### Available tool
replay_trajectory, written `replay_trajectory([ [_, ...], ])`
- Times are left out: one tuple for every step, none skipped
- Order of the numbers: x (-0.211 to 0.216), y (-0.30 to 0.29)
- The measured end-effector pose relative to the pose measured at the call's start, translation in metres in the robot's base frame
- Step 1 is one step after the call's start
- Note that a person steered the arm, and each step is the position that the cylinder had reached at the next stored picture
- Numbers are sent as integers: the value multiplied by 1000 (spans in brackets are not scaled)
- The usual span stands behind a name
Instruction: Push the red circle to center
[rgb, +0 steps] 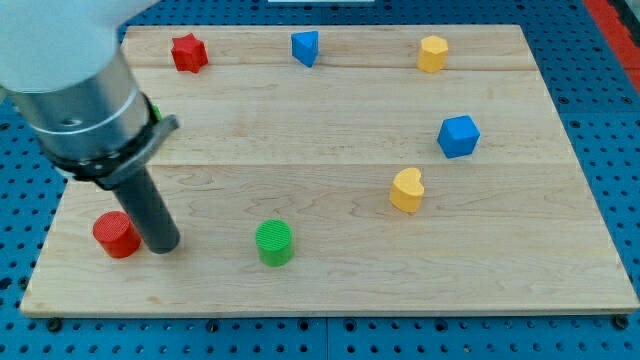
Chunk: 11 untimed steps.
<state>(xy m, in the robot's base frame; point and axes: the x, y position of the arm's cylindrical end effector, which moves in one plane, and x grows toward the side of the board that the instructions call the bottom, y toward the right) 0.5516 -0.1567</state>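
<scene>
The red circle (116, 234) lies near the board's lower left corner. My tip (162, 246) rests on the board just to the right of the red circle, almost touching it. The dark rod rises from the tip toward the view's upper left, into the grey arm body. The green circle (274, 242) sits to the right of my tip, along the lower part of the board.
A red star (188, 52), a blue block (305, 47) and a yellow block (432, 53) line the top edge. A blue block (458, 136) and a yellow heart (407, 189) sit right of centre. A green block (154, 112) peeks from behind the arm.
</scene>
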Motion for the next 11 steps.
replay_trajectory([
  [42,-4],
  [39,-72],
  [-10,-82],
  [-30,-56],
  [-50,-28],
  [3,-33],
  [-26,-9],
  [-64,31],
  [-52,34],
  [-19,39],
  [-35,93],
])
